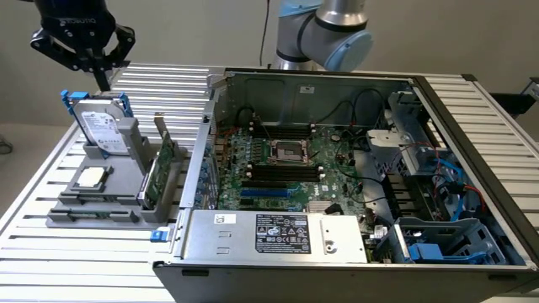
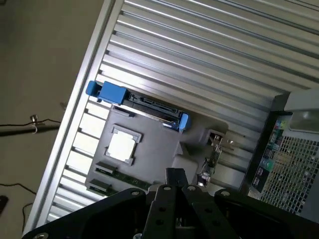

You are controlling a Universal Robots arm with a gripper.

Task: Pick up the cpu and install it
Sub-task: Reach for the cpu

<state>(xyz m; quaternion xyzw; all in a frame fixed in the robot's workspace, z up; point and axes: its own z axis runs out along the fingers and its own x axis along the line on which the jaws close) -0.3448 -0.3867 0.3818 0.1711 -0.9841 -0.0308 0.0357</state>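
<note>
We see the big open grey metal PC case w/ green board off to the side of our black gripper, which is closed, empty. The grey plastic parts holder is below it. The small flat silver-grey square cpu w/ tan rim lies flat in the holder, well below the gripper. Probably light, stiff, fragile; grip opposite edges.

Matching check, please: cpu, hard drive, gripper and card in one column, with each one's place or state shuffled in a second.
1 cpu
2 hard drive
3 gripper
4 card

A upright, blue brackets
B flat on the grey holder
C green, on edge, nearest the case
D shut, empty, above the holder

Pairs: 1-B, 2-A, 3-D, 4-C
</note>
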